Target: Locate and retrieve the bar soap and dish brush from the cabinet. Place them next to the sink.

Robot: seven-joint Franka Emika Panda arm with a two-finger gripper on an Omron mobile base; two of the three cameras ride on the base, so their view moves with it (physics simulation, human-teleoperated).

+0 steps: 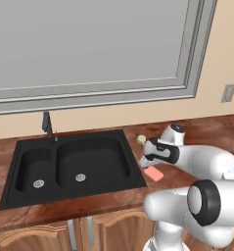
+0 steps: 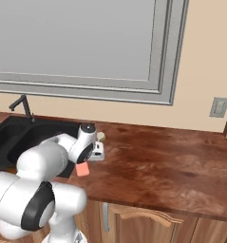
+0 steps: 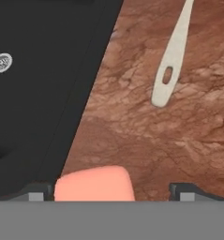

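Beside the sink [image 1: 20,196], gripper [image 3: 112,190] straddles bar soap [image 3: 94,183].

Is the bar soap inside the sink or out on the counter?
Out. The bar soap lies on the brown counter just right of the black sink, near the dish brush.

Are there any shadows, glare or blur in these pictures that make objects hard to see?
Left base view: even, flat light, no glare; the sink stays uniformly black. Right base view: the same, slightly soft. Hand view: the bar soap is partly hidden by the gripper, while the dish brush handle looks sharp.
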